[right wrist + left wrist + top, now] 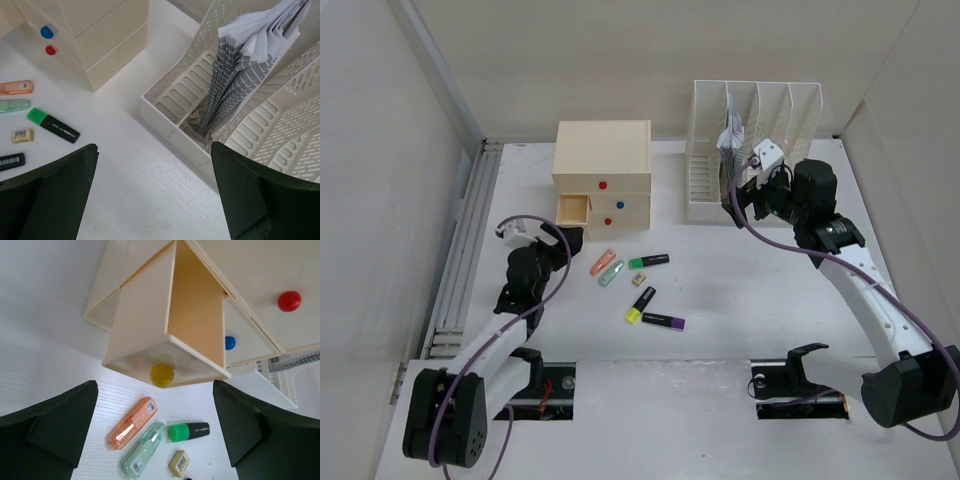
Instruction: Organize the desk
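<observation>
The white desk (pixel 740 300) holds a loose cluster of stationery: an orange pen-shaped case (pixel 603 262) (pixel 133 422), a pale green one (pixel 611 273) (pixel 143 448), a green-capped marker (pixel 649 261) (pixel 188 431), a small eraser (pixel 640 280) (pixel 179 463), a yellow-capped marker (pixel 640 305) and a purple one (pixel 663 321). My left gripper (pixel 568 238) (pixel 154 390) is open, just in front of the pulled-out drawer (pixel 572 209) (pixel 165 335) with its yellow knob (pixel 162 375). My right gripper (pixel 738 200) (pixel 152 147) is open and empty, by the file rack's front edge.
The cream drawer box (pixel 603 165) stands at the back with red and blue knobs. The white slotted file rack (pixel 750 150) (pixel 175 125) holds a folded sheaf of papers (pixel 250 60). Two dark cutouts (pixel 545 390) (pixel 800 390) lie near the arm bases. A grey rail (pixel 460 260) runs along the left edge.
</observation>
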Controlling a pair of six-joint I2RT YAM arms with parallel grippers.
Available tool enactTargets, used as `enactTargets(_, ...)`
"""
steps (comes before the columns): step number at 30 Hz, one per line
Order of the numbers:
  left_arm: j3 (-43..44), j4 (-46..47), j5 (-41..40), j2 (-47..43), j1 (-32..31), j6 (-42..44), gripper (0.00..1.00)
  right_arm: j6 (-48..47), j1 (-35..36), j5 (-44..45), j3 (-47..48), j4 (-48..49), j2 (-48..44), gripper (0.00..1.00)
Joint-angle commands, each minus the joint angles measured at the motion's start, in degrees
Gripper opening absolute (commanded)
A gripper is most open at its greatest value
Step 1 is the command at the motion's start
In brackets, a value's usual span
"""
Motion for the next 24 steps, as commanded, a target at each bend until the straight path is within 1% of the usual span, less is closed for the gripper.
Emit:
enactTargets(1, 2.2, -3.7, 2.2, -5.1, 0.0, -0.3, 0.99, 1.0, 0.3, -1.4, 1.1, 3.3, -0.5, 1.00)
enactTargets(4, 2.2, -8.2, 4.9, -13.7, -0.7, -2.0, 0.99, 1.0, 0.3, -2.1, 1.1, 3.3, -0.5, 1.00)
enactTargets(5, 3.3, -12.5, 4.9, -19.1, -0.7, -2.0, 0.99, 0.5, 0.3, -3.6, 1.1, 3.3, -0.5, 1.00)
enactTargets(6, 4.3, -15.3, 4.9, -21.9, -1.5, -2.0, 0.99, 0.0, 0.3, -4.7, 1.1, 2.6, -0.5, 1.00)
enactTargets(7, 5.4, -18.1, 4.9, -24.6, -2.4, -2.0, 0.99, -2.2, 0.3, -6.5, 1.1, 1.9, -0.5, 1.00)
enactTargets(8, 6.8, -23.5, 4.9, -27.1, -2.5, -2.0, 0.99, -4.1, 0.3, -12.5, 1.1, 0.9, 0.3, 1.00)
enactTargets(9, 10.0, -26.3, 4.9, -31.6, -3.0, -1.2, 0.99, -6.6, 0.3, -16.6, 1.1, -0.8, 1.0, 1.00)
enactTargets(10, 11.8, -28.8, 4.9, -33.4, -3.0, 0.1, 0.99, -14.9, 0.3, -21.1, 2.5, -6.2, 1.8, 1.00)
enactTargets(11, 13.8, -31.5, 4.9, -34.9, -3.0, 1.0, 0.99, -19.7, 1.4, -24.7, 3.0, -9.5, 3.6, 0.97)
enactTargets(12, 18.0, -36.1, 4.9, -35.9, -3.0, 2.3, 0.99, -23.9, 4.7, -26.7, 3.0, -12.3, 4.3, 0.95)
enactTargets(13, 20.3, -38.3, 4.9, -36.7, -3.0, 3.7, 0.99, -27.7, 7.0, -26.7, 3.0, -15.5, 4.3, 0.91)
enactTargets(14, 22.7, -40.1, 4.9, -36.7, -3.0, 7.3, 0.99, -33.6, 9.6, -24.6, 2.3, -15.6, 4.3, 0.89)
enactTargets(15, 25.2, -43.5, 4.9, -36.2, -3.0, 9.9, 0.96, -35.3, 15.6, -18.2, 1.3, -14.8, 4.3, 0.87)
enactTargets(16, 29.9, -45.3, 4.9, -33.9, -3.0, 12.3, 0.94, -36.8, 18.9, -13.8, 0.1, -13.7, 4.3, 0.83)
enactTargets(17, 32.1, -46.8, 5.4, -32.4, -3.0, 15.0, 0.88, -40.0, 21.7, -9.7, -2.0, -11.0, 4.3, 0.81)
enactTargets(18, 33.7, -47.8, 7.1, -30.9, -3.0, 21.4, 0.86, -41.6, 24.1, -6.3, -2.6, -10.0, 6.1, 0.78)
enactTargets(19, 36.1, -49.8, 7.1, -28.1, -3.0, 24.1, 0.84, -42.7, 27.1, -1.9, -2.6, -9.3, 7.3, 0.71)
enactTargets(20, 36.8, -50.8, 7.1, -26.8, -3.0, 26.7, 0.82, -43.5, 27.8, -1.2, -2.6, -9.3, 8.8, 0.66)
enactTargets(21, 36.8, -51.4, 6.4, -26.0, -3.0, 29.1, 0.74, -45.3, 27.8, -1.7, -0.4, -10.6, 12.1, 0.62)
enactTargets(22, 36.1, -49.8, 4.1, -26.0, -4.1, 30.1, 0.69, -46.0, 27.8, -3.9, 0.8, -11.6, 13.7, 0.57)
enactTargets(23, 33.7, -48.0, 4.1, -27.1, -4.8, 31.3, 0.69, -46.5, 27.8, -4.9, 2.1, -12.5, 15.3, 0.52)
enactTargets(24, 32.2, -46.2, 4.7, -27.9, -4.8, 31.3, 0.69, -47.1, 27.8, -5.6, 4.2, -13.0, 16.7, 0.50)
